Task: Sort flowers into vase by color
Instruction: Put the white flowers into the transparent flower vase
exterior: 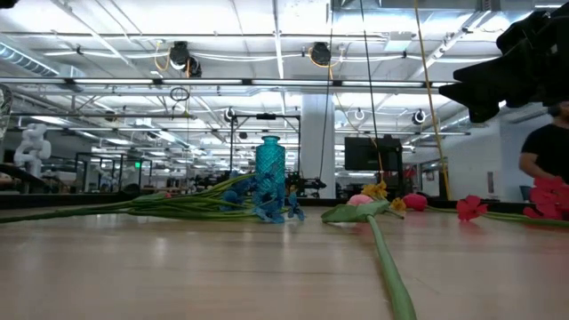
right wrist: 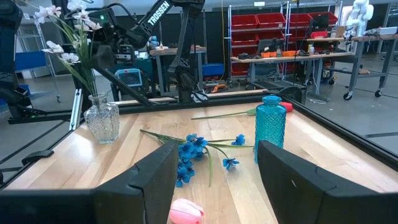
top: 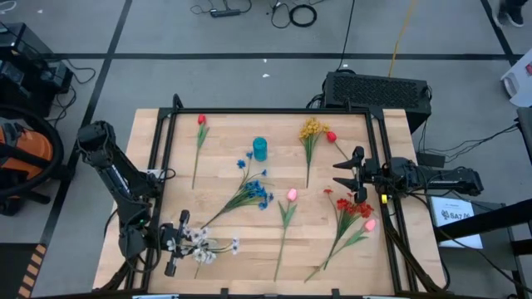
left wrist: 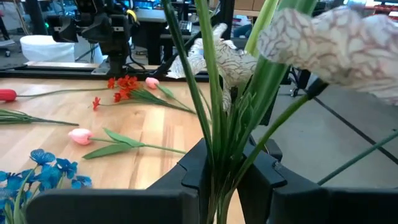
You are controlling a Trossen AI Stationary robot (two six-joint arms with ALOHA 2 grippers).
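A spray of white flowers stands upright at the table's near left, its green stems between the fingers of my left gripper. In the right wrist view the stems run down into a clear glass vase. A blue vase stands at the middle far side. Lying flat on the table are a red tulip, a blue spray, a pink tulip, a yellow spray, a red flower and a red spray. My right gripper waits open at the right edge. My left gripper pinches the white flowers' bunched green stems between its two fingers, below the heads. The fingers come level from the table's left side and lie across the upright stems. The stems' lower ends reach into the clear vase.
A black frame rail runs around the wooden table top. The loose flowers lie spread over the middle and right of the table. Bare wood shows along the near edge. A person stands in the room beyond.
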